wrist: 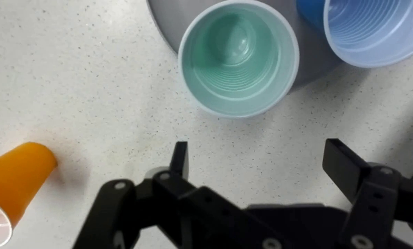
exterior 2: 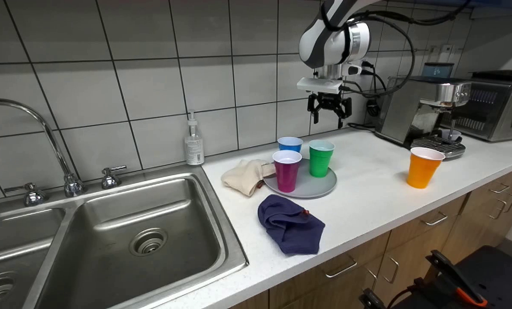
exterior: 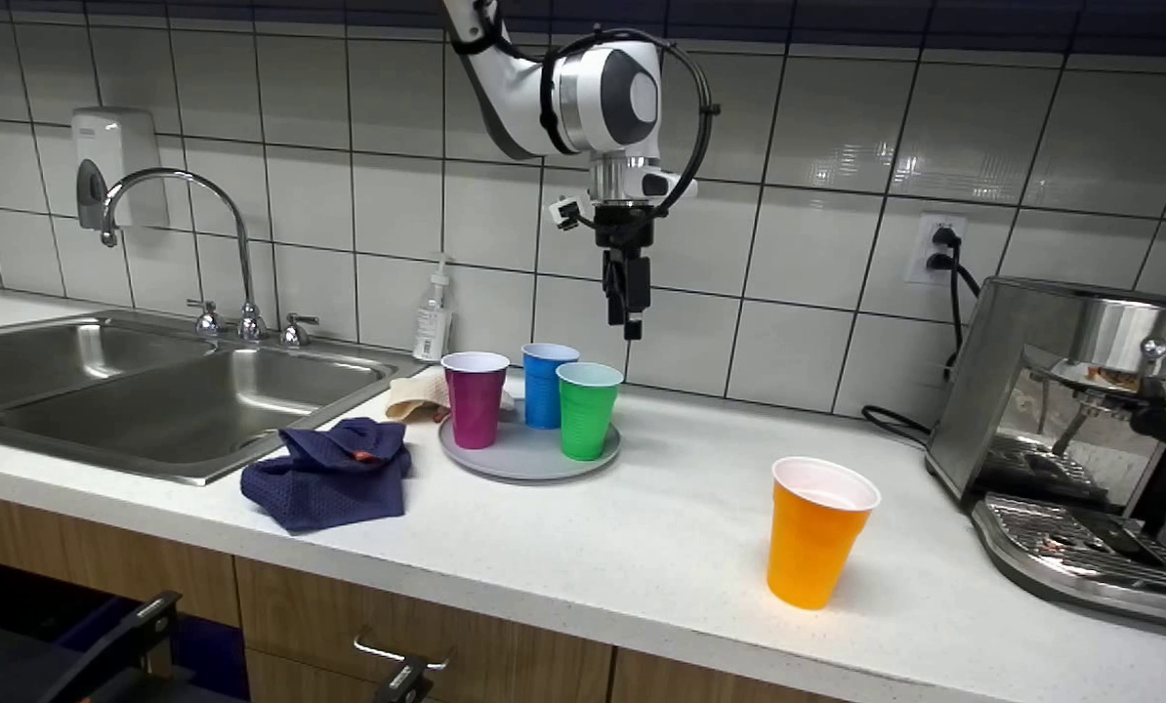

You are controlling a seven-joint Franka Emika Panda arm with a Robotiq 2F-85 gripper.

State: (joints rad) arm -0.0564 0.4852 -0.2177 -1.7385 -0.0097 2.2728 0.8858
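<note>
Pincer (wrist: pixel 257 142) gapes wide near the green cup (wrist: pixel 239 58), the bottle label (exterior 2: pixel 194 150) illegibly small.

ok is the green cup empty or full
Looks empty: in the wrist view, the green cup shows its ribbed inner wall right down to the bottom, with nothing seen inside.

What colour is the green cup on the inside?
Pale green. The green cup shows its inside best in the wrist view.
</note>
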